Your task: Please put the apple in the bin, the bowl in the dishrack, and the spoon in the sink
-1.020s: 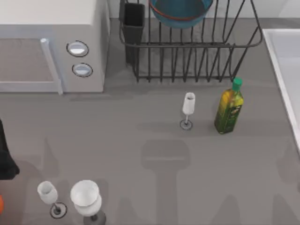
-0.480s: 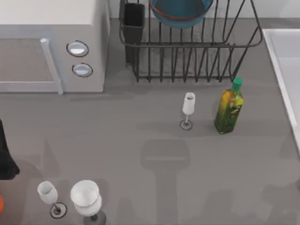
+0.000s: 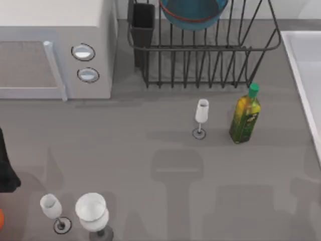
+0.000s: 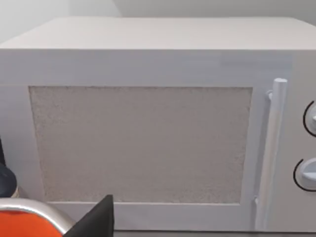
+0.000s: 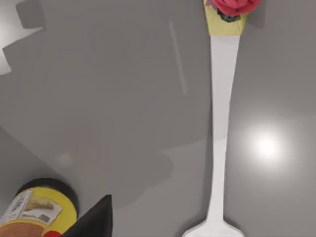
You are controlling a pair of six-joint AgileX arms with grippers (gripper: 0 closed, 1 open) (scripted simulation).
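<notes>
The teal bowl [image 3: 193,12] with its reddish rim sits inside the black wire dishrack [image 3: 200,60] at the back. The pale sink [image 3: 306,75] runs along the right edge. In the right wrist view the white spoon [image 5: 220,123] lies flat on the grey counter. Its scoop is close to a black part of my right gripper [image 5: 94,219], and a lumpy red and yellow thing [image 5: 229,12] sits at its handle end. A black part of my left gripper [image 4: 96,219] faces the microwave door. The apple and the bin are out of view.
A white microwave [image 3: 55,50] fills the back left. An olive oil bottle [image 3: 245,115] and a small glass [image 3: 201,116] stand mid-table, two wine glasses [image 3: 75,211] at the front left. An orange thing [image 4: 24,224] lies by the left gripper, a yellow jar [image 5: 37,210] by the right.
The arm shadow at the table's lower right has spread leftward. Nothing standing on the table has moved.
</notes>
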